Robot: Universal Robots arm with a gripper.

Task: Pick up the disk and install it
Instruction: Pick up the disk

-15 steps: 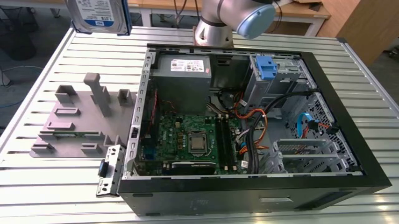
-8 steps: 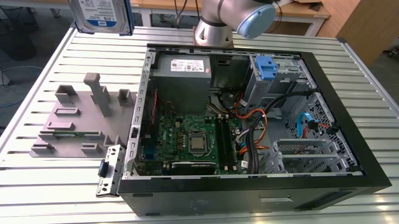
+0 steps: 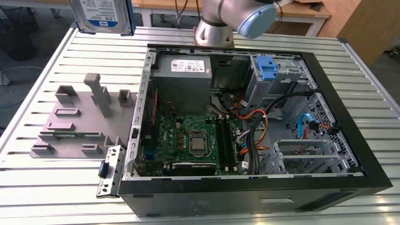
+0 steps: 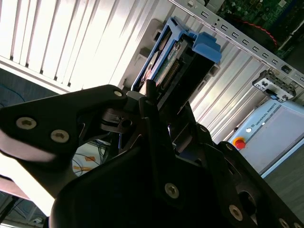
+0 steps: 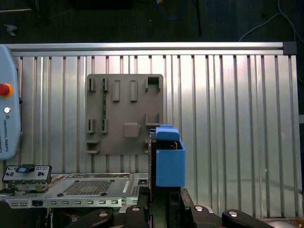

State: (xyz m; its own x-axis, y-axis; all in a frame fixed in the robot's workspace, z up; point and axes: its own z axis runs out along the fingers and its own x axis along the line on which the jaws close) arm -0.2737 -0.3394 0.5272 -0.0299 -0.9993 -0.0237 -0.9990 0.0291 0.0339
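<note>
The gripper (image 5: 165, 198) is clamped tight on the disk (image 5: 168, 161), which it holds on edge in the air. The disk's long axis runs straight out from the jaws, blue carrier tab outermost. In the exterior view its white-and-blue label faces the camera. Beyond lie bare slats of the table (image 5: 237, 118), a grey fixture plate (image 5: 124, 114) and the open computer case (image 3: 350, 154).

Exterior view, clock centred on the open case (image 3: 218, 199): it sits on the worktop (image 3: 37, 187), with the holder plate (image 3: 69, 126) lying flat beside it at 9 and the arm base (image 3: 216, 33) right behind at 12. The disk (image 3: 103, 16) hangs up at 11, off the worktop, clamped in the claw (image 5: 165, 192). Inside the case, power supply box (image 3: 184, 75) at 10, motherboard (image 3: 187, 136) at 8.
</note>
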